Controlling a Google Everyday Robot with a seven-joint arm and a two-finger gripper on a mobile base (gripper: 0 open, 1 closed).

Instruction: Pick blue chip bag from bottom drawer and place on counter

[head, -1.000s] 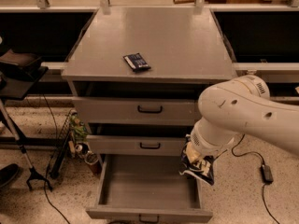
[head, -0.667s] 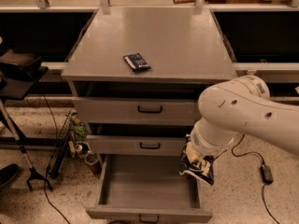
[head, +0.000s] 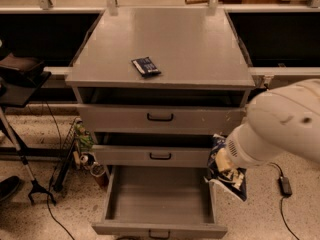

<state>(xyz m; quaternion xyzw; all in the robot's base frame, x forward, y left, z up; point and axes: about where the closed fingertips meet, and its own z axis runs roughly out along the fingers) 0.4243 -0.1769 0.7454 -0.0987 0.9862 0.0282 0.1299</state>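
Grey metal cabinet, counter (head: 200, 44) on top with one small flat dark blue packet (head: 146, 66) near its front edge, left of centre. Two upper drawers (head: 160, 118) are nearly closed. Bottom drawer (head: 160, 196) is pulled well out; the visible floor inside is bare. Blue chip bag (head: 235, 186) is outside the drawer, crumpled at the drawer's rear right corner, over and just beyond its right side wall, spanning from middle-drawer height down. Can't tell if it touches the wall. White arm (head: 280, 124) comes in from the right edge, low. Gripper (head: 225, 163) sits at the arm's end, right against the bag and mostly masked by the wrist housing and the foil. Can't tell how wide it stands, but it has hold of the bag. Bag is well below counter level.
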